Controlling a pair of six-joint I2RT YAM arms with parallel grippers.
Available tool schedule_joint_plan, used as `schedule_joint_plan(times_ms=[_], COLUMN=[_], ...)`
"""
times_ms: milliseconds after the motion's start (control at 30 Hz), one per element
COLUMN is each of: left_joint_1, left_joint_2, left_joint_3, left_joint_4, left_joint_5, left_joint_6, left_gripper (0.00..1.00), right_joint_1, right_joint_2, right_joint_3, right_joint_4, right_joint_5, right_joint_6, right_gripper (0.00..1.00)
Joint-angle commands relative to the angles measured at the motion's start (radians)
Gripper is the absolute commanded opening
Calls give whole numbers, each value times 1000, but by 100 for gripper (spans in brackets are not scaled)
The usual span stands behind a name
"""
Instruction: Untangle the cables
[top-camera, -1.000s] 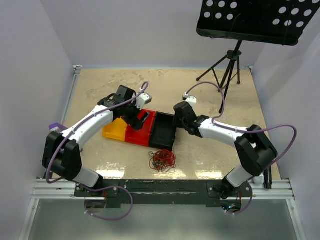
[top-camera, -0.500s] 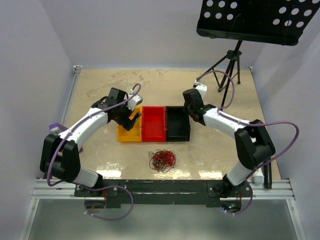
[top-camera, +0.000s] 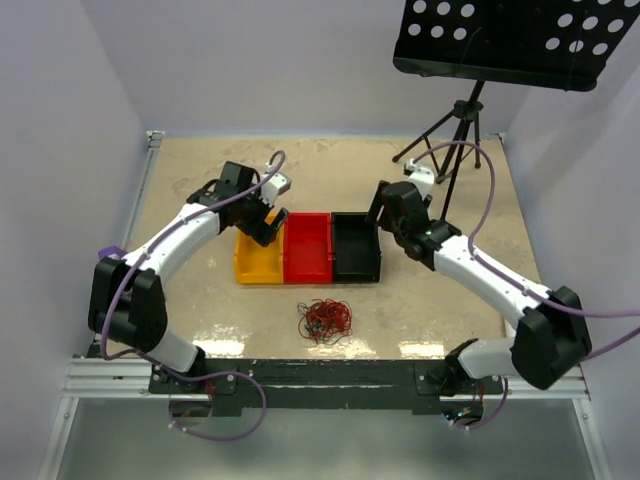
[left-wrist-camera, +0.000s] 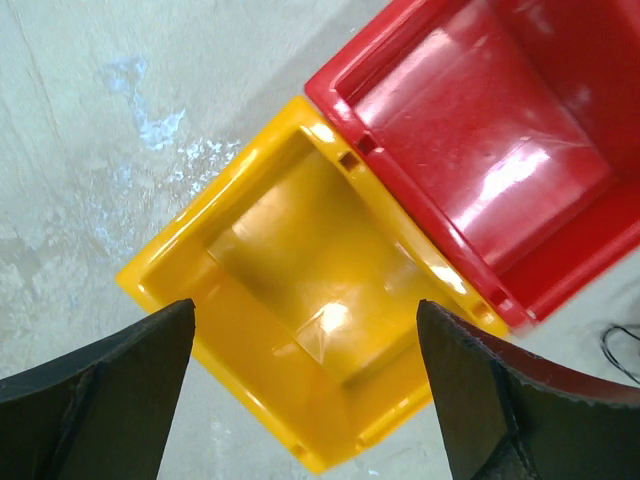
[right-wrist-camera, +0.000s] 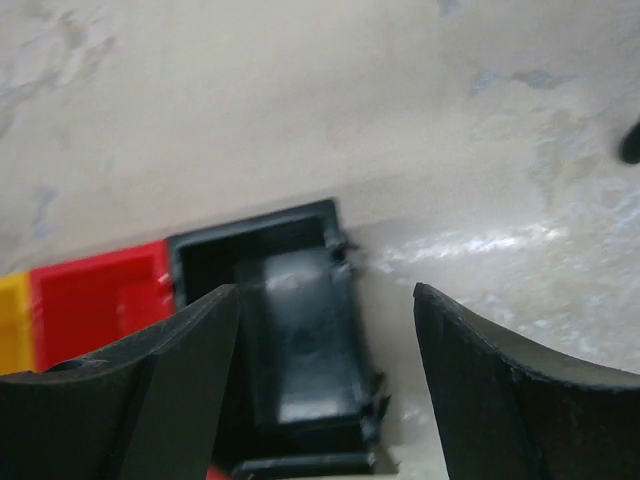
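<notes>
- Bins, three: yellow bin (top-camera: 258, 268), red bin (top-camera: 307, 248), black bin (top-camera: 356, 250). A second ago they lay skewed with both arms on them; now they stand squared in a straight row, touching, mid-surface.
- Right jaws: half closed a moment back, now spread wide and gripping nothing, above the black bin's 3 o'clock end. The right arm (top-camera: 480, 275) has swung out toward 3 o'clock.
- Left jaws: wide apart, empty, hanging over the yellow bin at the row's 9 o'clock end.
- Cables (top-camera: 325, 319): one red-and-dark knot, unmoved, at 6 o'clock of the red bin, apart from it, near the front edge.
- Judgement: the bins look placed and let go. No wire has been separated yet, so the tangle is likely next.
- Surface (top-camera: 440, 310): beige, mottled like stone, with glare patches along the 6 o'clock edge.
- Room: pale lilac walls; black perforated music stand (top-camera: 510, 40) on a tripod (top-camera: 455, 135) at the 1 o'clock corner.
</notes>
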Motion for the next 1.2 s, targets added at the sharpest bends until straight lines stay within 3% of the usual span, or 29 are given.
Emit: schedule_joint_plan(times_ms=[0, 100, 267, 533, 967, 1167], left_joint_1=[0, -28, -259, -388, -433, -439], left_joint_2=[-175, -259, -318, -139, -17, 39], left_joint_3=[62, 60, -42, -126, -141, -135], left_joint_4=[-80, -215, -297, -237, -163, -134], left_joint_5=[128, 294, 368, 422, 504, 534], left_joint_6=[18, 56, 94, 140, 197, 205], left_gripper=[100, 100, 100, 96, 78, 62], right_joint_1=[137, 213, 280, 296, 298, 298], right_joint_2=[-97, -161, -279, -373, -298, -283], right_joint_3=[8, -70, -240, -313, -343, -351], right_joint_4=[-123, -143, -157, -185, -120, -102], right_joint_5=[-81, -182, -275, -307, -328, -333], right_joint_6=[74, 147, 247, 311, 308, 310], right_gripper=[74, 68, 64, 61, 59, 57])
